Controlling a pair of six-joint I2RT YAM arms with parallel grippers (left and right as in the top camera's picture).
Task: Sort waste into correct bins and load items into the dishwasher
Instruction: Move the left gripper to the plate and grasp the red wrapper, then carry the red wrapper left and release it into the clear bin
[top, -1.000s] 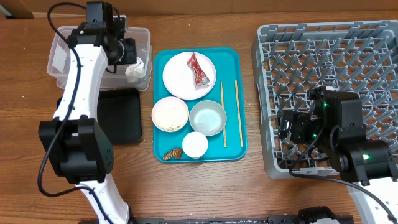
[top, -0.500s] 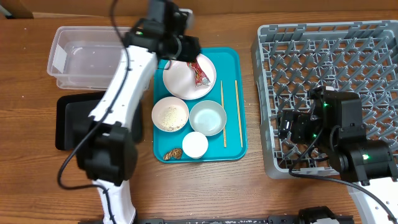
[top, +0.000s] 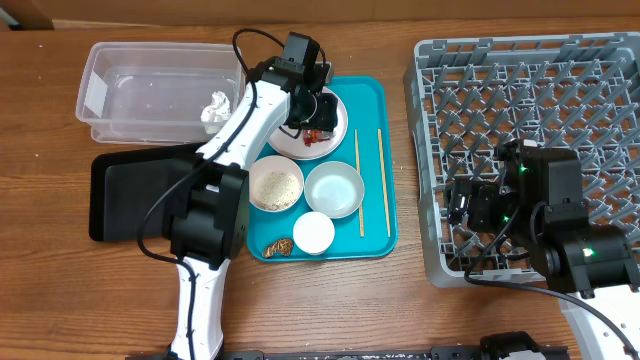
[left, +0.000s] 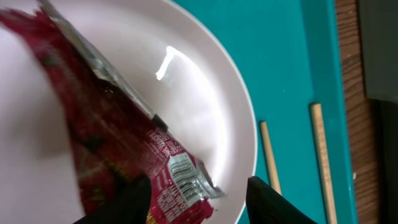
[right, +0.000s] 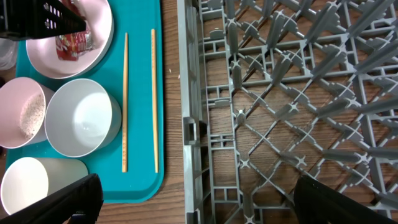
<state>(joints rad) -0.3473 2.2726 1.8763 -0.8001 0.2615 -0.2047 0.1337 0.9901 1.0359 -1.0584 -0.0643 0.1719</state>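
tissue (top: 215, 106) lying in tub (top: 110, 95); left gripper (left: 199, 198) hovering w/ jaws half open over red wrapper (left: 112, 137) on plate (left: 205, 93). right gripper (right: 196, 186) hanging wide open; rack (top: 560, 90) sitting empty, rice (top: 274, 186) & scrap (top: 281, 246) waiting.

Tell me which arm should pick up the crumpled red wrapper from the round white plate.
Left. The left gripper, half open, hangs right over the crumpled red wrapper on the round white plate; the right gripper hangs over the grey plastic dish rack, well away.

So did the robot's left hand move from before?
Yes. The left gripper went away from the clear tub, over to the white plate.
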